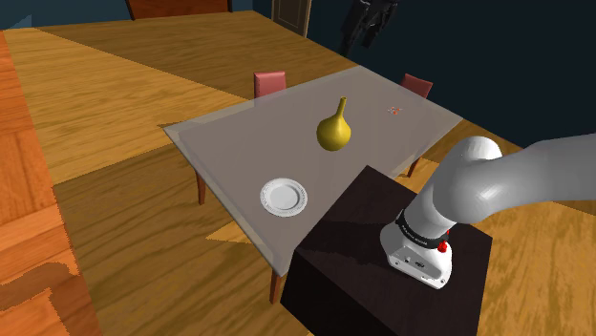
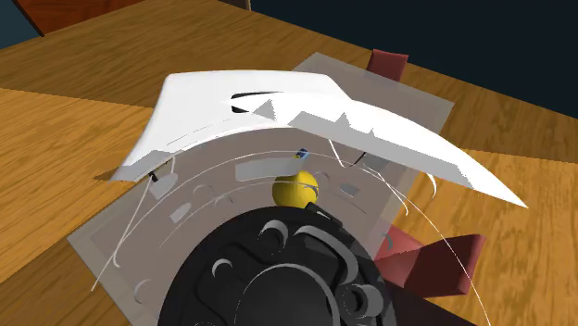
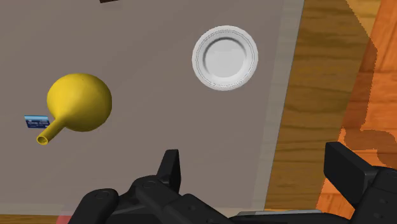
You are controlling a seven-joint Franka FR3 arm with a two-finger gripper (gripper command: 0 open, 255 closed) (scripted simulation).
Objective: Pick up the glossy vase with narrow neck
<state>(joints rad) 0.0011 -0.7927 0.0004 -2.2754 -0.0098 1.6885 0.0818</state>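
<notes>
A glossy yellow vase (image 1: 334, 129) with a round belly and a thin neck stands upright near the middle of the grey table (image 1: 229, 143). In the wrist view the vase (image 3: 77, 103) lies well off to one side of my gripper (image 3: 254, 156), ahead of it and far below. The two black fingers (image 3: 170, 167) stand wide apart with nothing between them, and the gripper hangs high over the table's edge. In the second exterior view the yellow vase (image 2: 296, 189) peeks out behind the arm's white and black parts (image 2: 278, 278), which cover much of the table.
A white plate (image 1: 284, 197) lies on the table near the edge closest to the stand (image 1: 382, 277). A small blue and red card (image 1: 394, 111) lies beyond the vase. Two red chairs (image 1: 270, 83) (image 1: 416, 85) stand at the far side. Wooden floor surrounds the table.
</notes>
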